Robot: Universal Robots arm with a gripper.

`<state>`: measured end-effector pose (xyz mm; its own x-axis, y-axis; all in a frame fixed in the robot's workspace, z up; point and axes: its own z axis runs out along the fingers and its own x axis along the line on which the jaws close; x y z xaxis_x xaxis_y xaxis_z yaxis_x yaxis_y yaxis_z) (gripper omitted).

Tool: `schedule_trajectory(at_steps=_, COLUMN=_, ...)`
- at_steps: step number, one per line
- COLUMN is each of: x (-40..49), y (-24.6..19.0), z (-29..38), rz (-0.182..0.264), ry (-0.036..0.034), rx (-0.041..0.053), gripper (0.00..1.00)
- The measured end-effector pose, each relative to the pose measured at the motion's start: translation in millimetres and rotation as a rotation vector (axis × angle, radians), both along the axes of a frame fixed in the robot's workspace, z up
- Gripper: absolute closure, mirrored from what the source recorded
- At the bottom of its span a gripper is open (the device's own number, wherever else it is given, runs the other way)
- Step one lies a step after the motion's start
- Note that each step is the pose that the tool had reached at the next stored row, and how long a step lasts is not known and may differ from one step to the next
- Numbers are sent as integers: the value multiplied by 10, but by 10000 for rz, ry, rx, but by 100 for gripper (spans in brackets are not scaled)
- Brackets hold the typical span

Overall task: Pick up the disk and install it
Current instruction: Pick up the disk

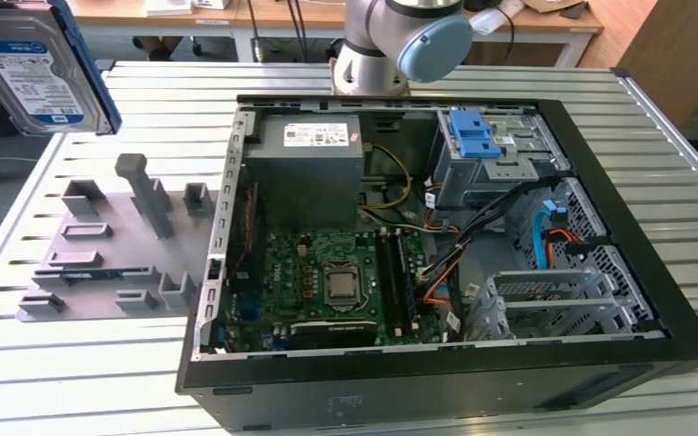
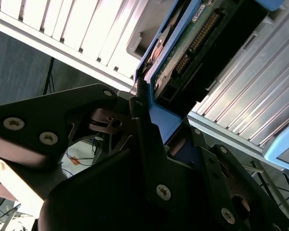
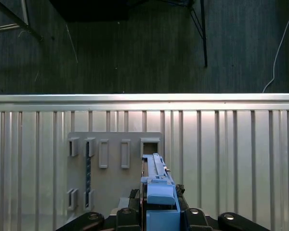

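Note:
The disk (image 1: 36, 64), a silver hard drive with a white-and-blue label and a blue carrier frame, hangs in the air at the exterior view's upper left, above the table's far left corner. In the second wrist view my gripper (image 2: 156, 118) is shut on the blue frame of the disk (image 2: 183, 53), its black fingers (image 2: 140, 120) pressing the frame's edge. The first wrist view looks down the disk's blue edge (image 3: 156, 190) between the gripper's (image 3: 156, 214) jaws, over the grey fixture plate (image 3: 115, 161).
An open black computer case (image 1: 446, 381) lies on the slatted metal table (image 1: 70, 381), with a grey power-supply box (image 1: 306, 163), a motherboard (image 1: 337, 282), a light-blue latch (image 1: 473, 136) and a metal drive cage (image 1: 555, 300). The grey fixture plate (image 1: 106, 254) lies beside the case. The arm's base (image 1: 398, 45) stands behind it.

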<state>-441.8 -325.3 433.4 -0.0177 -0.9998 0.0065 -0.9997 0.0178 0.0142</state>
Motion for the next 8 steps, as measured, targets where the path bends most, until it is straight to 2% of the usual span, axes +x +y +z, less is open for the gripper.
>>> schedule_trajectory(at_steps=8, x=0, y=0, z=47, rz=0, ry=1, rx=0, gripper=64)
